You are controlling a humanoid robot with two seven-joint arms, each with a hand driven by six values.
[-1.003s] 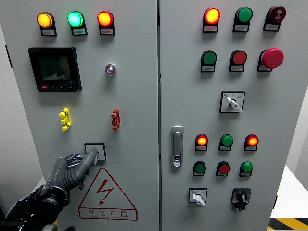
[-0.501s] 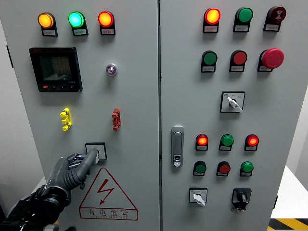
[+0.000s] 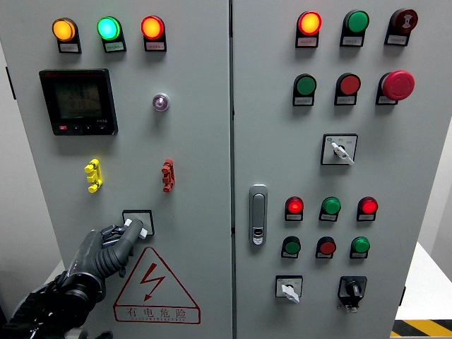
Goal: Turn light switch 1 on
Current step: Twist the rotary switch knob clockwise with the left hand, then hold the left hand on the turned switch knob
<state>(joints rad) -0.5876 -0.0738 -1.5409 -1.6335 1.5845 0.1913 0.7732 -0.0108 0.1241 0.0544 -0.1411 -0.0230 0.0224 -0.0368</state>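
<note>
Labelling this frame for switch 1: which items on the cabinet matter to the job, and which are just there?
In play: left hand, its fingertips on the rotary switch.

Just there: power meter, yellow toggle, red toggle, door handle, emergency stop button, warning triangle.

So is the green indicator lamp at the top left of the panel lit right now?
Lit. The green indicator lamp glows bright, like the orange lamp and red lamp beside it.

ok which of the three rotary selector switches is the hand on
The left hand is on the selector switch on the left door, just above the yellow-less red warning triangle; the other two sit untouched on the right door.
</note>
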